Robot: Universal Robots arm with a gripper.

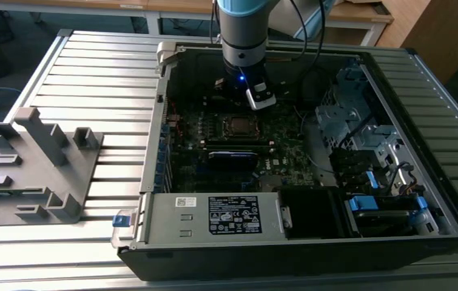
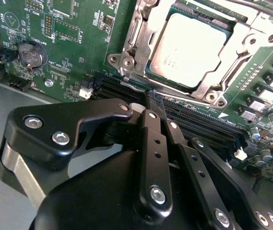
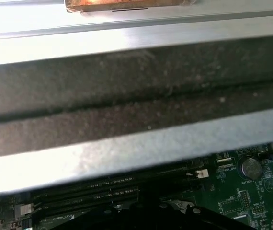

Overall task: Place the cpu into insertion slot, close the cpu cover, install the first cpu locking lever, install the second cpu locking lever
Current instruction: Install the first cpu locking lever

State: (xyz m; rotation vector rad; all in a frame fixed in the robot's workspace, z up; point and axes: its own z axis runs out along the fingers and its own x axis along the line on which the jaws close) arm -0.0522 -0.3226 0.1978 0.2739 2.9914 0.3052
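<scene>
Just above the memory slots (image 2: pixel 208 125), the tool (image 2: pixel 154 98) hangs with its fingers pressed together, empty. Just beyond its tips, the cpu (image 2: pixel 190 50) sits in the insertion slot (image 2: pixel 141 67), with the cpu cover (image 2: pixel 244 36) lying closed around it on the motherboard (image 2: pixel 74 28).

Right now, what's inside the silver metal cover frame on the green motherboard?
The square grey-topped cpu sits in the windowed silver cpu cover, which overlaps its edges. The insertion slot beneath is hidden.
</scene>
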